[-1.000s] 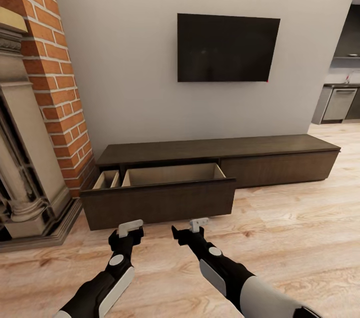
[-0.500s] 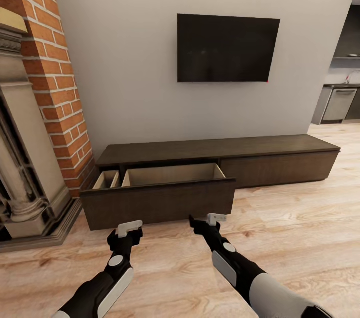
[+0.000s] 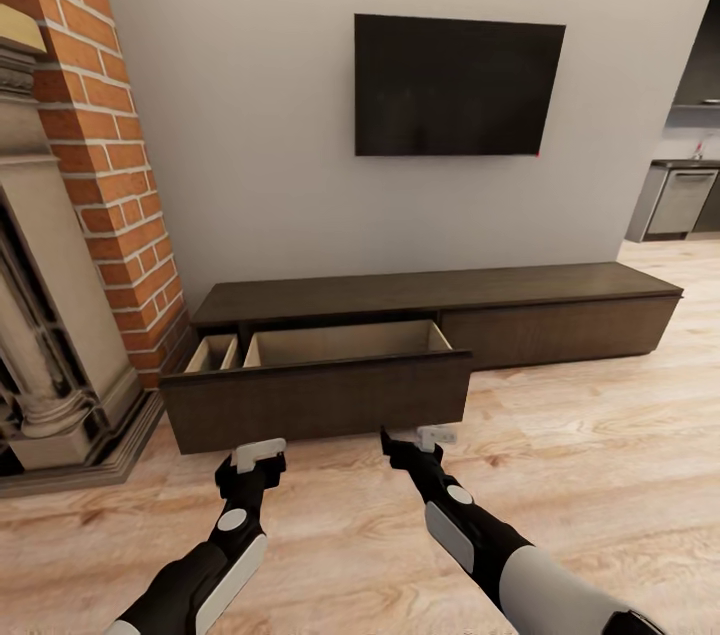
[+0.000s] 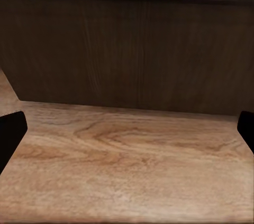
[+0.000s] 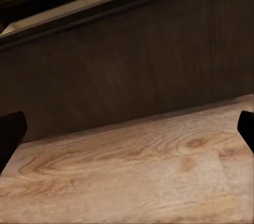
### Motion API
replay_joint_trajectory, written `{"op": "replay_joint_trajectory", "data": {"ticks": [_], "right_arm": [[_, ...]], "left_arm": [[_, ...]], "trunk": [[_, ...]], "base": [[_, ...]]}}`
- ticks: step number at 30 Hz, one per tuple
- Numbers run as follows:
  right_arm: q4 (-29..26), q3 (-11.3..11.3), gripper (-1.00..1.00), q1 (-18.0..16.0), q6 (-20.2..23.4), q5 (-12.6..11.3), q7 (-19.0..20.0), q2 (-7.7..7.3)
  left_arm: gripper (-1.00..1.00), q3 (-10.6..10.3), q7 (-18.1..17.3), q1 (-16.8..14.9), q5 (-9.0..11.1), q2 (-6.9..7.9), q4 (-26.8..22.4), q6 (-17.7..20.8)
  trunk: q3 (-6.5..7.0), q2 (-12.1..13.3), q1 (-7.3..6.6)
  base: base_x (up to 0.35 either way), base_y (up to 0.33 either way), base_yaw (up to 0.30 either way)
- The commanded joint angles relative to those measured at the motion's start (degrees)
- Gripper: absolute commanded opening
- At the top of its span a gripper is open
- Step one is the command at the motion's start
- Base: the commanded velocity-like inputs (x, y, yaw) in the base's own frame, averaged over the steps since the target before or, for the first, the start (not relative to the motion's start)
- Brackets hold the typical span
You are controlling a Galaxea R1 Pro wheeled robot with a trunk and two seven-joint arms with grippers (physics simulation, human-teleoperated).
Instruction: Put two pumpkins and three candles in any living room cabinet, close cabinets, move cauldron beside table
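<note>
From the head view the camera has shifted and the right gripper [image 3: 433, 437] has swung rightward to face the pulled-out drawer [image 3: 318, 399] of the cabinet [image 3: 440, 293], beside the left gripper [image 3: 257, 456]; likely lined up to push it shut. Its pale interior looks empty (pumpkins and candles unseen). A fireplace [image 3: 60, 335] crowds the left, a television [image 3: 455, 85] hangs above. Left wrist: jaws spread, empty, drawer front [image 4: 127, 49] ahead. Right wrist: likewise released, drawer front [image 5: 137, 71] near.

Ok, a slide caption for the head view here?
Both open pincers, left and right, poised before the low cabinet's pulled-out drawer, beneath a wall-mounted TV beside the brick fireplace.
</note>
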Motion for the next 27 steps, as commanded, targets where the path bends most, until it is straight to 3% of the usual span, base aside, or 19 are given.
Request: {"op": "replay_joint_trajectory", "data": {"ticks": [1, 21, 27], "right_arm": [[0.0, 0.5, 1.00, -0.1, -0.3, -0.4, -0.4, -0.03], [0.3, 0.7, 1.00, -0.1, -0.2, -0.3, -0.4, -0.08], [4.1, 0.7, 1.00, -0.1, -0.6, -0.3, -0.4, -0.09]], "left_arm": [[1.00, -0.3, 0.4, -0.1, 0.6, 0.08, -0.1, -0.2], [1.00, 0.0, 0.3, -0.1, 0.6, 0.17, -0.3, 0.1], [1.00, 0.1, 1.4, -0.1, 0.6, 0.36, -1.1, 0.2]], "trunk": [[-0.29, 0.0, 0.01], [-4.72, -0.3, 0.53], [-6.05, -0.4, 0.68]], "base": [[0.000, 0.000, 0.000], [0.000, 0.000, 0.000], [0.000, 0.000, 0.000]]}}
